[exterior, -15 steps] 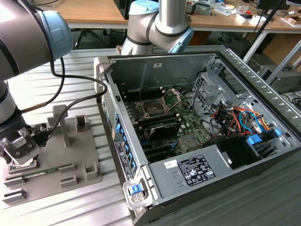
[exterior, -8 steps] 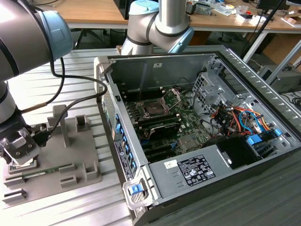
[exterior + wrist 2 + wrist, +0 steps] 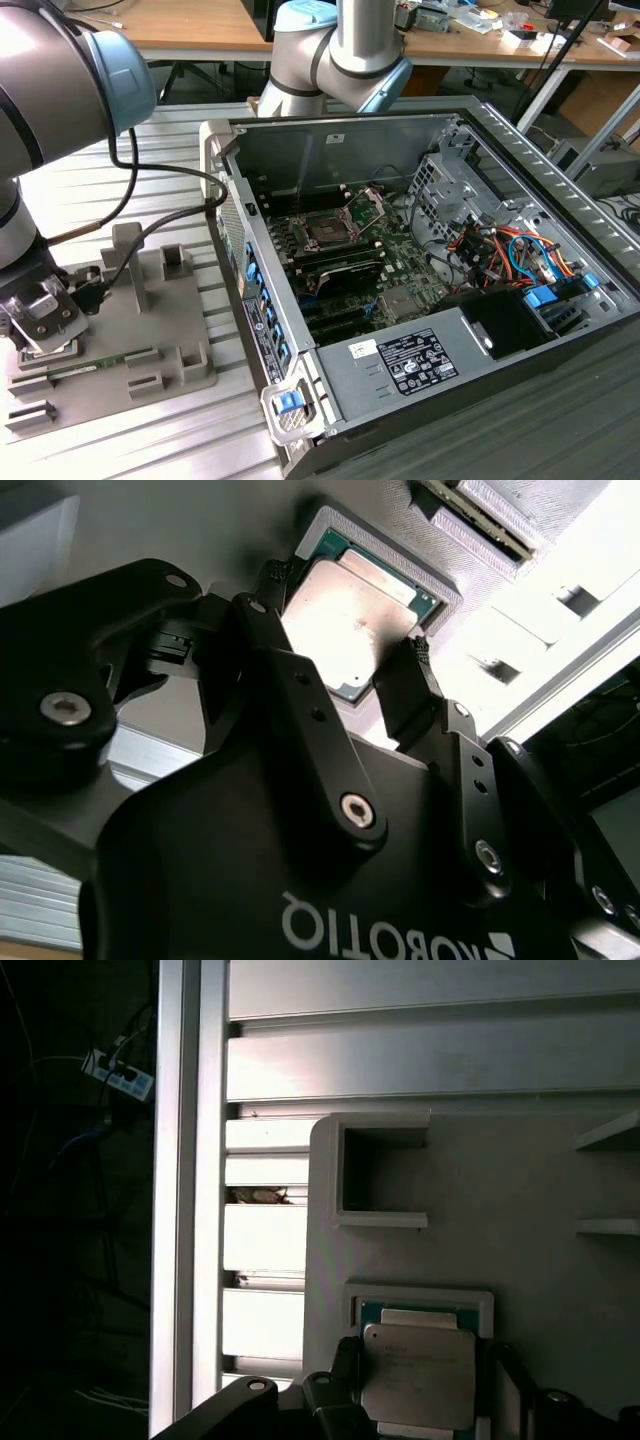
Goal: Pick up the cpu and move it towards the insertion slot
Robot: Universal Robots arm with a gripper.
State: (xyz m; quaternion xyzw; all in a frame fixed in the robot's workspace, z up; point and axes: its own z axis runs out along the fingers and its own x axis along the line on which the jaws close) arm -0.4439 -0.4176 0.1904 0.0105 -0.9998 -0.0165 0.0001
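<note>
Your gripper (image 3: pixel 45 340) is low over the grey fixture (image 3: pixel 170 330) at the worktop's (image 3: pixel 180 180) edge on the exterior view's left. The cpu (image 3: pixel 360 615) lies flat there, in a square nest (image 3: pixel 390 550) near a corner of the fixture.

The raised rim of the nest (image 3: pixel 420 1292) keeps the chip square and in a known place, so you can come straight down on it. In both wrist views the fingers (image 3: pixel 405 680) straddle the cpu (image 3: pixel 418 1375), part open, with a little room still between them and two opposite edges. I judge them not yet closed on it, though the gap itself is hard to see. Taking it by the edges leaves the silver top free and keeps pressure off the underside. The chip looks level with the nest rim, so I read it as not yet lifted.

A green memory stick (image 3: pixel 90 365) lies in its own groove along the fixture's near edge, apart from your fingers.

The slot (image 3: pixel 325 231) is well apart from the gripper, inside the open case (image 3: pixel 330 140) that lies on its side mid-worktop. Its bracket (image 3: pixel 372 203) is tilted up, which leaves the socket bare to take the chip from above.
</note>
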